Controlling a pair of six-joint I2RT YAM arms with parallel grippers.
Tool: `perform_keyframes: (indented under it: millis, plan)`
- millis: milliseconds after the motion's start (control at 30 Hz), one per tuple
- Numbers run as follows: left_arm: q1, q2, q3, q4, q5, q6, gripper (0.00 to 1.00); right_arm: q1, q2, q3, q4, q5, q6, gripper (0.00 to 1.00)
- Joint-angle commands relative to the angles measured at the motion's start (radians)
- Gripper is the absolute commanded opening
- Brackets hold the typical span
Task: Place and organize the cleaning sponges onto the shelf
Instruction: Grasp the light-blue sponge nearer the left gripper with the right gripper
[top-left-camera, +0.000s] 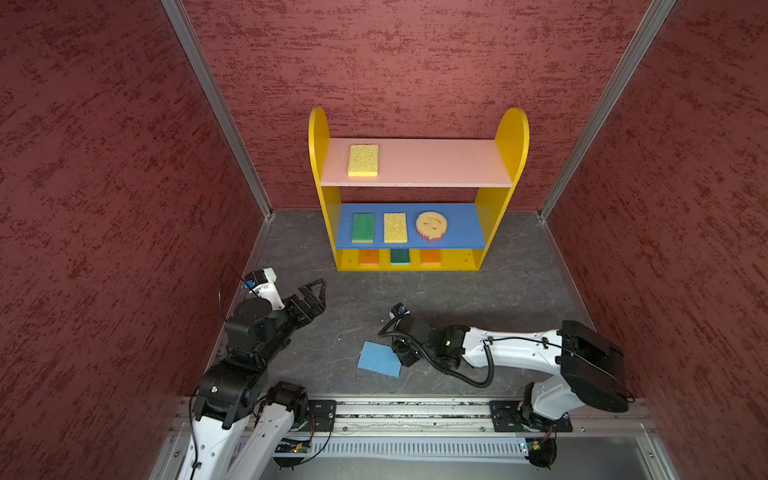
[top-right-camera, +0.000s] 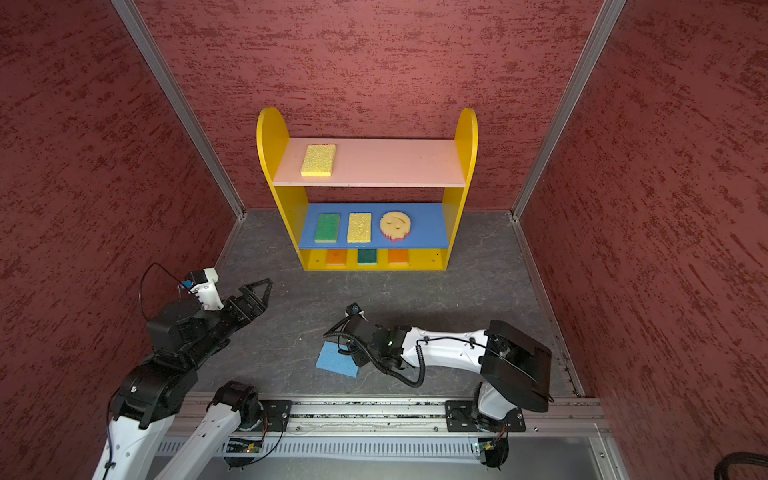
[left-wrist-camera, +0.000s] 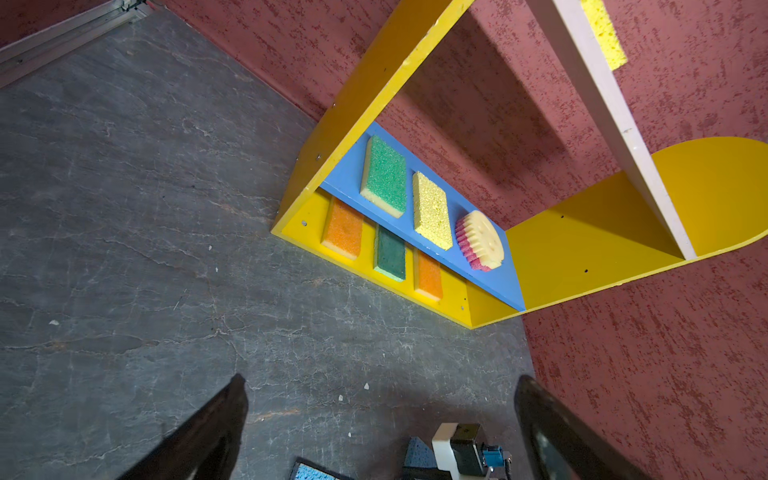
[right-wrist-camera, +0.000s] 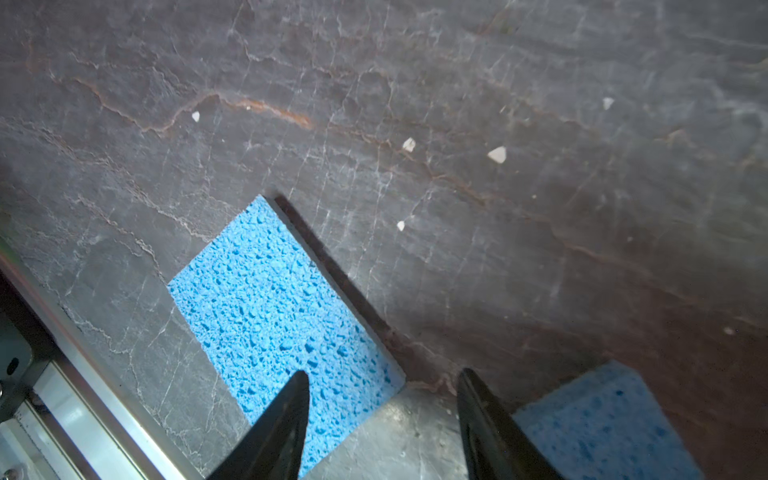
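top views: shelf (top-left-camera: 510, 137) stands at the back wall with seven sponges on it. one yellow sponge (top-left-camera: 363, 160) is on the pink board (top-left-camera: 436, 162), three are on the blue board (top-left-camera: 461, 226), three on the bottom board (top-left-camera: 457, 261). a blue sponge (top-left-camera: 378, 359) lies on the desk (top-left-camera: 478, 291), well apart from the shelf.
left wrist: left fingers (left-wrist-camera: 226, 419) spread wide, empty, above bare desk, facing the shelf.
right wrist: right fingers (right-wrist-camera: 291, 415) apart, pinching nothing, low between the blue sponge and a second blue sponge (right-wrist-camera: 602, 428). i judge only these two are left to shelve.

Seven sponges (top-left-camera: 363, 160) on three-tier yellow shelf (top-left-camera: 505, 199), two blue sponges (right-wrist-camera: 270, 299) flat in front
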Motion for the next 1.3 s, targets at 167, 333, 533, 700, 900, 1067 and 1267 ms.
perform_keyframes:
  millis: [167, 333, 533, 700, 900, 1067, 1267]
  plan:
    - [0.051, 0.124, -0.083, 0.224, 0.157, -0.077, 1.00, 0.019, 0.032, -0.042, 0.089, -0.069, 0.028, 0.63]
    - [0.069, 0.133, -0.109, 0.232, 0.192, -0.086, 1.00, 0.019, 0.073, -0.060, 0.128, -0.079, 0.047, 0.58]
    - [0.096, 0.106, -0.130, 0.219, 0.209, -0.087, 0.97, 0.019, 0.109, -0.076, 0.209, -0.116, 0.073, 0.50]
    - [0.107, 0.100, -0.169, 0.249, 0.231, -0.108, 0.91, 0.019, 0.136, -0.066, 0.229, -0.139, 0.084, 0.32]
    - [0.124, 0.113, -0.175, 0.254, 0.258, -0.087, 0.90, 0.016, 0.153, -0.007, 0.211, -0.135, 0.066, 0.12]
    - [0.147, 0.131, -0.172, 0.263, 0.285, -0.074, 0.91, 0.002, 0.137, 0.048, 0.216, -0.153, 0.055, 0.00]
    - [0.184, 0.142, -0.161, 0.242, 0.333, -0.036, 0.99, -0.052, 0.070, 0.094, 0.223, -0.197, 0.060, 0.00]
